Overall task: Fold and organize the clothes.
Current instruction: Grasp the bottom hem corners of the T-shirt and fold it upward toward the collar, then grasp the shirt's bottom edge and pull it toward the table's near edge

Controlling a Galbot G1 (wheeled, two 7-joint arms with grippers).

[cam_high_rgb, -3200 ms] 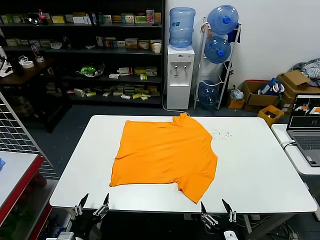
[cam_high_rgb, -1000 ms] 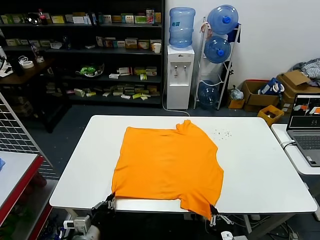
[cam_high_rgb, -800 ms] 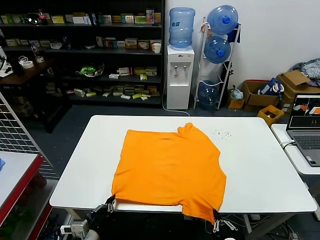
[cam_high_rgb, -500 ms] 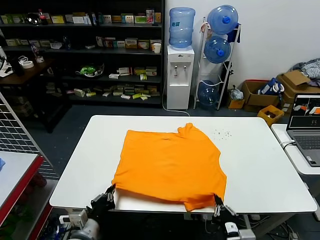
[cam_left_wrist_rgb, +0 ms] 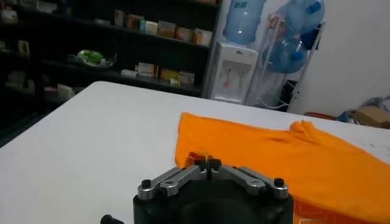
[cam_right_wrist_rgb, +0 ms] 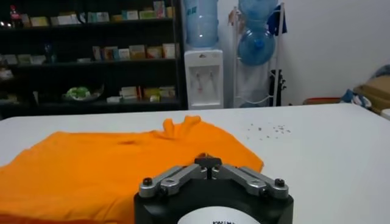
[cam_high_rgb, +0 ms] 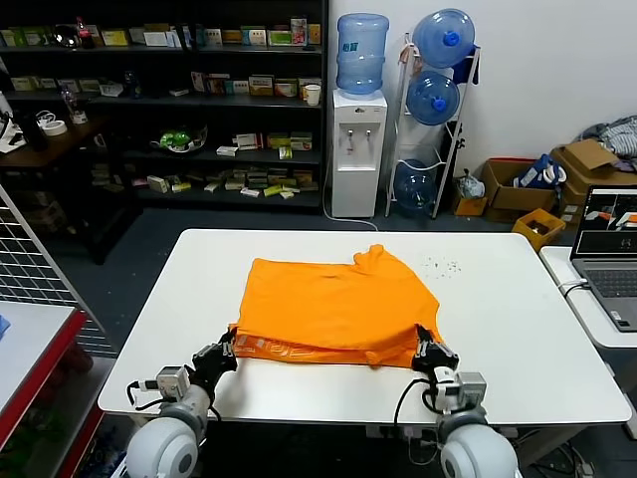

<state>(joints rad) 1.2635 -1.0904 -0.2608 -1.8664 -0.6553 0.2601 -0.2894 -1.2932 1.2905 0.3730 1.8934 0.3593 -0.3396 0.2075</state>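
Head view: I see the orange T-shirt (cam_high_rgb: 333, 304) lying mid-table (cam_high_rgb: 518, 329), its near hem lifted and doubled back. My left gripper (cam_high_rgb: 228, 351) pinches the hem's left corner; my right gripper (cam_high_rgb: 423, 346) pinches its right corner, both jaws clamped on fabric.

A white table (cam_high_rgb: 518, 329) stands on a dark floor (cam_high_rgb: 149, 249). Behind it run dark shelves (cam_high_rgb: 179, 100) of small goods, a white water cooler (cam_high_rgb: 358, 149) and a rack of blue bottles (cam_high_rgb: 436, 110) (against a white wall (cam_high_rgb: 557, 70)). Cardboard boxes (cam_high_rgb: 518, 189) sit at right.
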